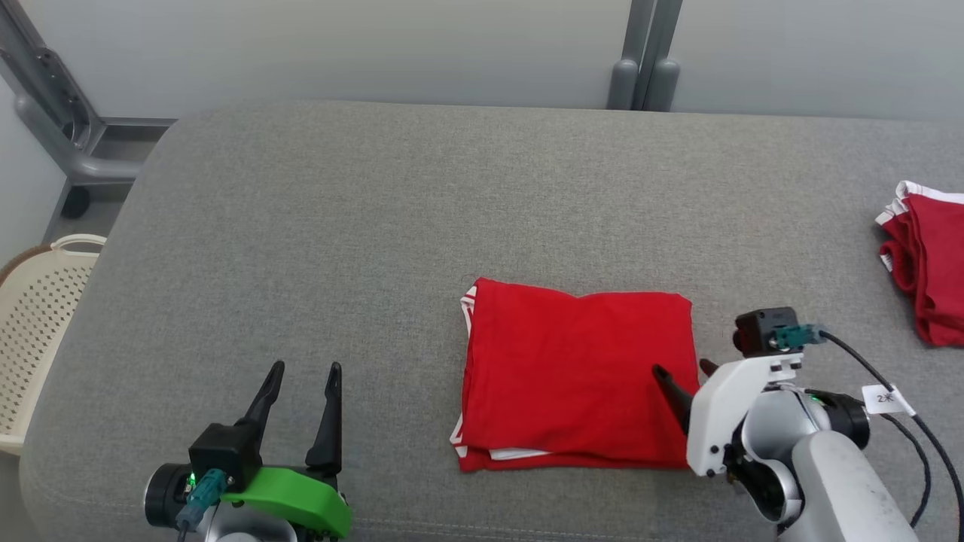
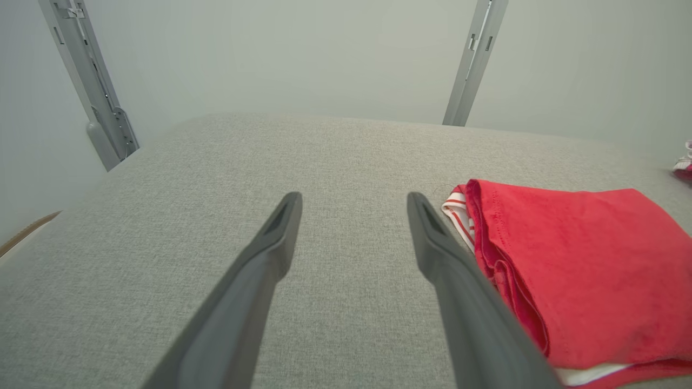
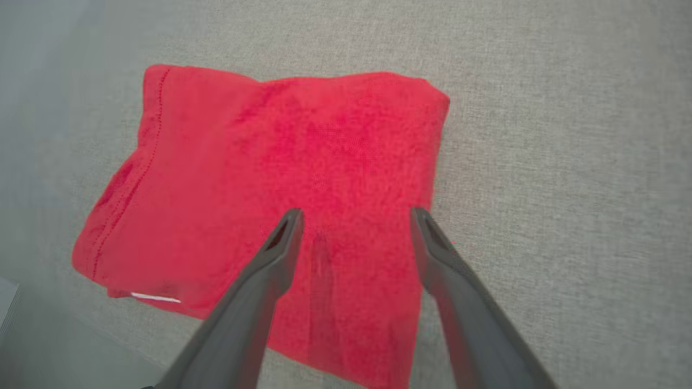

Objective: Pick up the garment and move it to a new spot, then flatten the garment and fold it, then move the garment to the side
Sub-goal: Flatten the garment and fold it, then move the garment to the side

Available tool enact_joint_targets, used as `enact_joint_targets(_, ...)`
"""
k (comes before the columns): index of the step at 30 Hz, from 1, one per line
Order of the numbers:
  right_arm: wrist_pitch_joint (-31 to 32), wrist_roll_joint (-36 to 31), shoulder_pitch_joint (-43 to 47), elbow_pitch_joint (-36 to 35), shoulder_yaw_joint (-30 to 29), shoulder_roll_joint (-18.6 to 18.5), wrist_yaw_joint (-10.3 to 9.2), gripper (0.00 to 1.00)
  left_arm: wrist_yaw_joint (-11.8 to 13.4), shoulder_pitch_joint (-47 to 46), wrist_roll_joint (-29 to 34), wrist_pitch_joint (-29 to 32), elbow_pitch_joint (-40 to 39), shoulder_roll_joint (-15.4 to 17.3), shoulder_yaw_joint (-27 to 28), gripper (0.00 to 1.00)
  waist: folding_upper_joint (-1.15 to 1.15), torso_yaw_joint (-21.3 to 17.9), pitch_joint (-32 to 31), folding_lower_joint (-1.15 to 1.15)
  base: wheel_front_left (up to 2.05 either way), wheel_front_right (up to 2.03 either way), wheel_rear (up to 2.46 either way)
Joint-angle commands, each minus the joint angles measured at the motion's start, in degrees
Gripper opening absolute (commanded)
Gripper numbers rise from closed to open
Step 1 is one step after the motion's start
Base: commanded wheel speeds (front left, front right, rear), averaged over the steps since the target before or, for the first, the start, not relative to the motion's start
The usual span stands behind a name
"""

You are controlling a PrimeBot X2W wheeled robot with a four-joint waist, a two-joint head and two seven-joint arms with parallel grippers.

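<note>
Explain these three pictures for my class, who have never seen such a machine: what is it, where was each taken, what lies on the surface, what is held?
A two-armed robot. One picture looks down from its head; the other two look along each gripper's fingers. A folded red garment lies on the grey padded surface; a second red garment sits at its far right, a basket stands off its left edge. The left gripper and right gripper are open; nothing is held.

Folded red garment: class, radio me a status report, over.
Left gripper open, empty, beside garment. Right gripper open over garment's right edge. Garment folded flat on grey cushion. Second red garment far right, apart.
</note>
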Motion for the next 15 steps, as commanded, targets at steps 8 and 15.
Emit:
enact_joint_targets(8,3.3,-0.3,2.6,-3.0,-5.5,-0.1,-0.03,1.00,-0.2,-1.0,0.3,-0.2,0.0,0.3,-0.6,1.00,0.00,-0.2,1.3,0.00,0.00,0.00,0.00)
enact_joint_targets(15,3.2,1.0,1.6,0.1,-7.0,-0.1,-0.03,1.00,-0.2,-1.7,0.2,-0.1,0.3,0.5,-1.2,1.00,0.00,0.8,2.3,0.00,0.00,0.00,0.00)
